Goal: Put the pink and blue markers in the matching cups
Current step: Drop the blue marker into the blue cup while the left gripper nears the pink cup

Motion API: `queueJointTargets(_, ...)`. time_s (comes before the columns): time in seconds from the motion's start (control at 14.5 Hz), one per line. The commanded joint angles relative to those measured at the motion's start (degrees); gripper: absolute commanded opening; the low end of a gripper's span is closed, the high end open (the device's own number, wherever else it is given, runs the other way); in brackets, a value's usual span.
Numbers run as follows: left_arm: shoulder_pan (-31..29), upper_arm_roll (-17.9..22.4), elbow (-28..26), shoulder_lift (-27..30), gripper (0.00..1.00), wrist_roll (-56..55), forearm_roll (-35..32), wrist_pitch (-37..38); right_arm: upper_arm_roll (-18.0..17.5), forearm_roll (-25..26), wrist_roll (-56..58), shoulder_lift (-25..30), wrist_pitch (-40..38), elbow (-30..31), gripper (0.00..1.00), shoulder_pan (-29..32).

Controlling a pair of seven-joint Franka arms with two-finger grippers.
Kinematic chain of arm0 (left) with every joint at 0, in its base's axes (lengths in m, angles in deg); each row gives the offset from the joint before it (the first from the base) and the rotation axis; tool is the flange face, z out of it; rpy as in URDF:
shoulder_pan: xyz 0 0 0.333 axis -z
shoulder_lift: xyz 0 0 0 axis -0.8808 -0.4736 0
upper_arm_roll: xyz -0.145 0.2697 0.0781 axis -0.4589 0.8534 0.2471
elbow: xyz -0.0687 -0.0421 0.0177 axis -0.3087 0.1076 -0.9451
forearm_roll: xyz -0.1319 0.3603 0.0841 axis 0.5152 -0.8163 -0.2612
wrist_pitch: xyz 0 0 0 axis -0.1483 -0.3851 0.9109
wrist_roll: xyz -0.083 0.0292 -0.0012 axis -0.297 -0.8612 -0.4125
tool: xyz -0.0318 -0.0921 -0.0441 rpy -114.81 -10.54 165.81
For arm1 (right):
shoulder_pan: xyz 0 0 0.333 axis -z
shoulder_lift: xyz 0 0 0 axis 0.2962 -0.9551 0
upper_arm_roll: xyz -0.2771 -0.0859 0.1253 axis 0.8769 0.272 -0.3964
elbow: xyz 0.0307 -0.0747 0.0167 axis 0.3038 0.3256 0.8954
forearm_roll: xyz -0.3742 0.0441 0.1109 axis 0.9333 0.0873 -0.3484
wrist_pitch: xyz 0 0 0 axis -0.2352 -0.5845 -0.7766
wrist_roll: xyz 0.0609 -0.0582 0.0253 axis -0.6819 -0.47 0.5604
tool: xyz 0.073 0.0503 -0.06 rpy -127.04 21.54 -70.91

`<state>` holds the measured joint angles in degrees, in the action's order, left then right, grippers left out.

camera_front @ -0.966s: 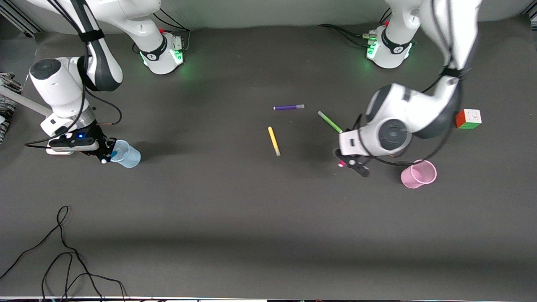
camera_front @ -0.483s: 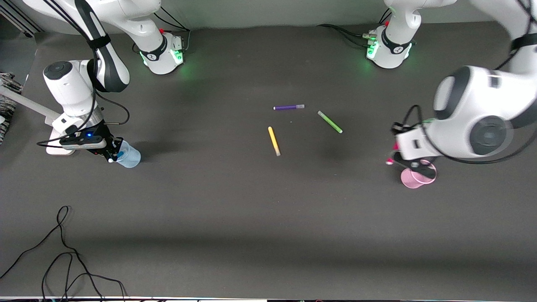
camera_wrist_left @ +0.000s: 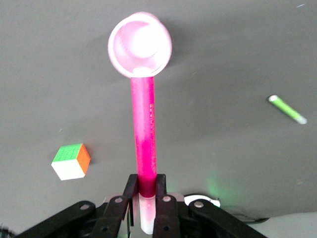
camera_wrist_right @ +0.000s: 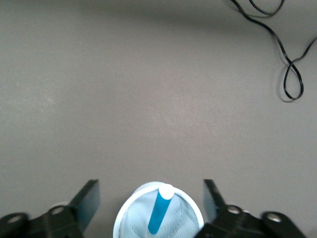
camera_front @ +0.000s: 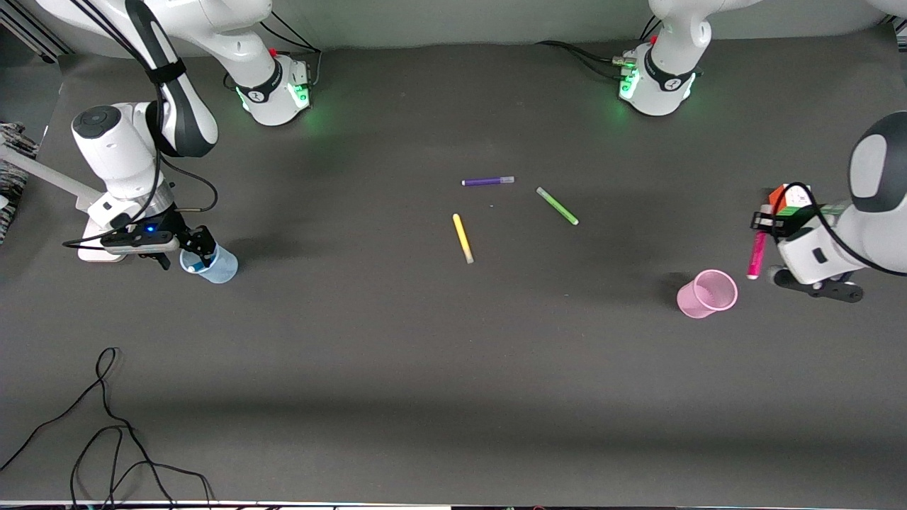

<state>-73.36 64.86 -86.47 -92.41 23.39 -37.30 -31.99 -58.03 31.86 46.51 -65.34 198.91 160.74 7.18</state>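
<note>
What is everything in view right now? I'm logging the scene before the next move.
Blue cup: 1, pale blue, toward the right arm's end.
Blue marker: 1, blue, standing in the blue cup.
Pink cup: 1, pink, toward the left arm's end.
Pink marker: 1, magenta, held in the air.
Purple marker: 1, mid-table.
Green marker: 1, beside the purple one.
Yellow marker: 1, nearer the camera than the purple one.
Cube: 1, multicoloured.
Cable: 1, black.
Right gripper: open, over the blue cup.
Left gripper: shut on the pink marker.
</note>
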Motion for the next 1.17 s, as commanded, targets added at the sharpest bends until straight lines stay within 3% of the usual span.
queueJointTargets(0.0,-0.2,0.2,5.3,-5.9,0.02,-2.7,-2.6,4.3,0.5,0.8,-0.1,1.4,-3.2,-1.8,1.0,-0.4)
queueJointTargets(0.62,3.3,0.3,14.0,-22.7,0.02,-7.8,-6.2,6.6,-2.4,0.4,-0.3,3.0,-15.2,-8.8,1.0,-0.8)
queueJointTargets(0.76,3.3,0.2,14.1,-23.5,0.02,-7.8,-6.1,5.5,-2.8,-0.8,-0.2,3.4,-21.5,-12.1,1.0,-0.9)
queueJointTargets(0.97,3.5,0.2,14.1,-24.9,0.02,-8.9,-6.1,4.5,-5.1,-6.6,0.5,4.2,-32.2,-18.3,1.0,-0.8)
queueJointTargets(1.1,3.8,0.2,14.1,-25.4,0.09,-9.0,-6.2,3.5,-5.6,-10.8,0.5,4.8,-43.8,-25.1,1.0,-0.9)
